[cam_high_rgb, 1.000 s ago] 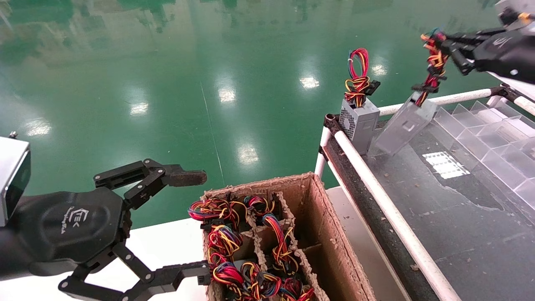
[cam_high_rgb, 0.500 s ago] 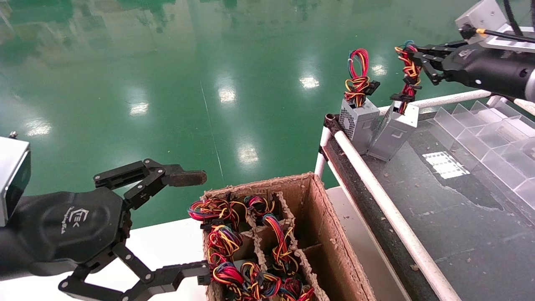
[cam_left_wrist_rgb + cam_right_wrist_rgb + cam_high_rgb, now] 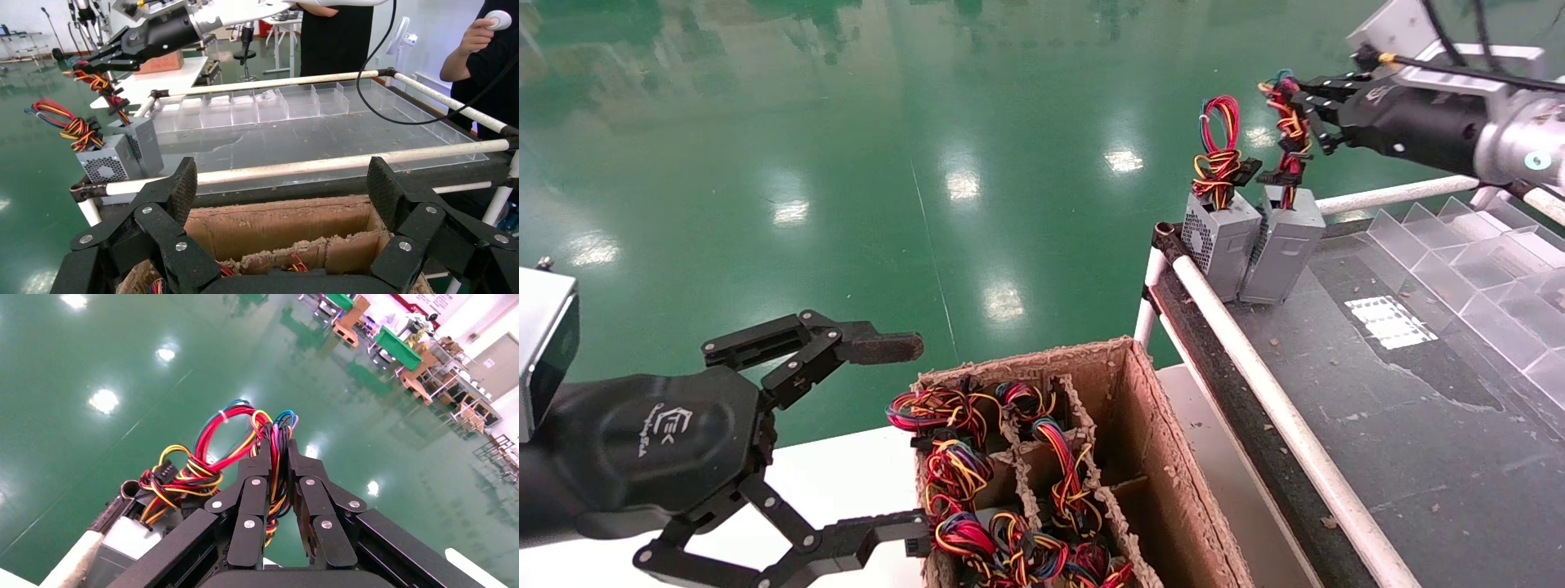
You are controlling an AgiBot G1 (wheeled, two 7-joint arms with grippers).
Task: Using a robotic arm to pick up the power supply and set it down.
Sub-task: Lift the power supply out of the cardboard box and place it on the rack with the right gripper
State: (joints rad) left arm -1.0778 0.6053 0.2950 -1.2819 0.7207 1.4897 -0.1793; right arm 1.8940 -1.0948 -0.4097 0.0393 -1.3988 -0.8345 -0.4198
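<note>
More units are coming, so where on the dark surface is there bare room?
Free: the dark surface between the white rail and clear bins. Crowded: the far corner, where the power supply, held by the right tool, stands beside another unit.

The power supply (image 3: 1283, 242) is matt grey metal, the box (image 3: 1164, 457) rough frayed cardboard, the floor (image 3: 846, 163) glossy green, and the dividers (image 3: 1483, 261) clear plastic.

A factory floor is showing here: glossy green flooring (image 3: 846, 122) is stretching beyond the right gripper (image 3: 1295, 98), with workbenches (image 3: 401, 349) standing far past it.
</note>
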